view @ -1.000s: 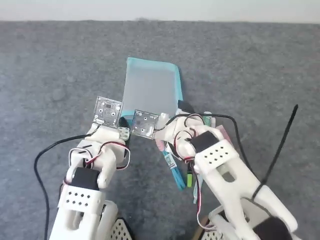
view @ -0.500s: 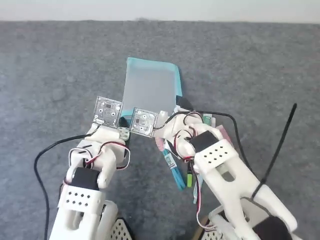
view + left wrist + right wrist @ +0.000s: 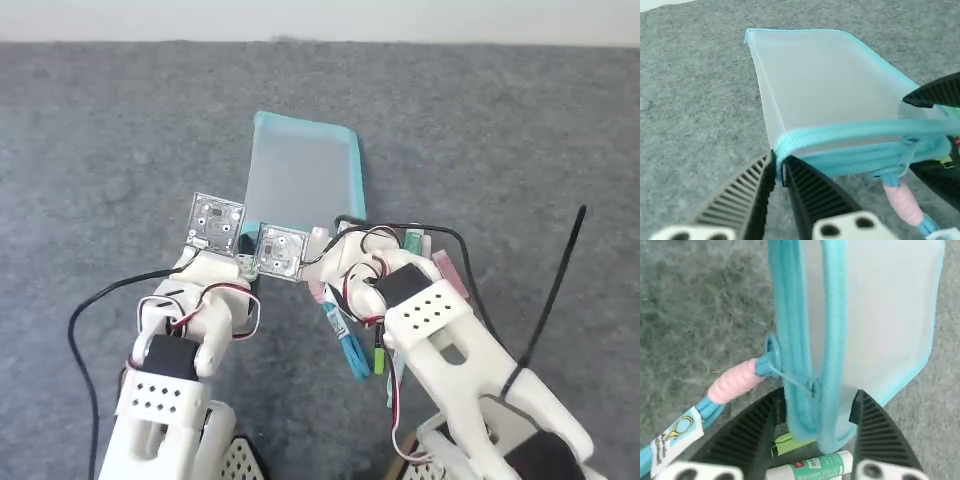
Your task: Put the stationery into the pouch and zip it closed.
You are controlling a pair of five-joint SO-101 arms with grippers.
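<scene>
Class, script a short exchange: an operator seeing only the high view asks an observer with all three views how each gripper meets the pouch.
Operator: Is the left gripper holding the pouch?
Observer: Yes, it is shut on a corner of the pouch, at the zipper edge.
Operator: And the right gripper?
Observer: It is open, its jaws on either side of the zipper edge, near the slider.
</scene>
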